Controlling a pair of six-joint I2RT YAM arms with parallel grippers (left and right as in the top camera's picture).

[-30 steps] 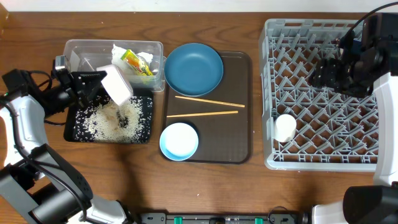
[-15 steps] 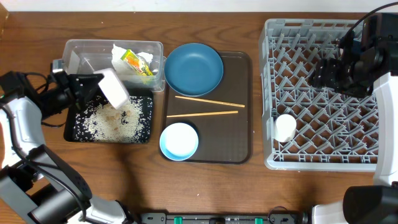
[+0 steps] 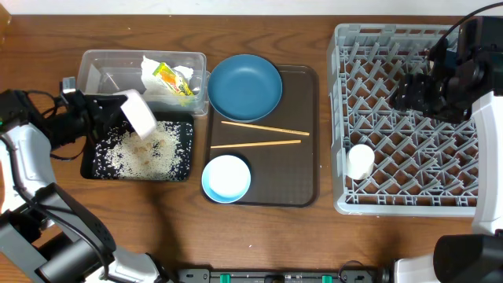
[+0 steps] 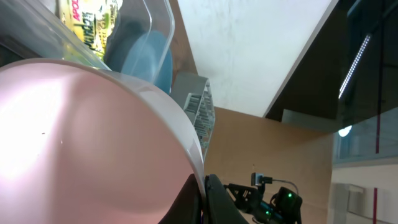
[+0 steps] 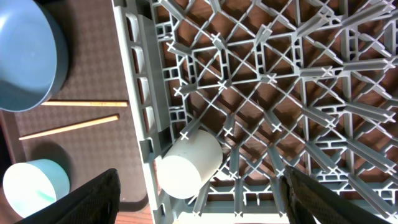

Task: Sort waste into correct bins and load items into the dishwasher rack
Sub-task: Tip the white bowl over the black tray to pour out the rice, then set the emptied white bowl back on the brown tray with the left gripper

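The white bowl [image 3: 138,113] is held by the left gripper [image 3: 118,108], which is closed on its rim. The bowl is tipped on its side, just in front of the fingers. In the left wrist view its pinkish inside [image 4: 81,149] fills the lower left of the picture, and both dark fingers pinch the rim.

Directly under the hand and the bowl is the black tray [image 3: 89,168], with whitish rice scraps [image 3: 137,155] spread over it. Just beyond the bowl, on the far side from the hand, is the clear tub [image 3: 98,67], with crumpled tissue [image 3: 182,64] and the yellow snack wrapper [image 3: 171,79] in it.

Farther out from this hand lies the brown tray [image 3: 295,177]. On it are the dark-blue plate [image 3: 244,86], two chopsticks [image 3: 264,128] lying apart, and the light-blue bowl [image 3: 226,178].

The right gripper [image 3: 410,93] hangs over the dishwasher rack [image 3: 409,200] with its fingers [image 5: 93,199] wide apart and holding nothing. The white cup [image 5: 189,165] stands upside down in the rack below and between them, near the rack wall.

The left fingers are in plain view beside the bowl from above. Whether any rice is left in the bowl cannot be seen. The wrapper's print is too blurred to read.

Compared with a second ago, the bowl and the left gripper have drawn back a little toward the arm's own side, and the bowl shows a smaller outline from above. The right gripper and the cup have not moved.
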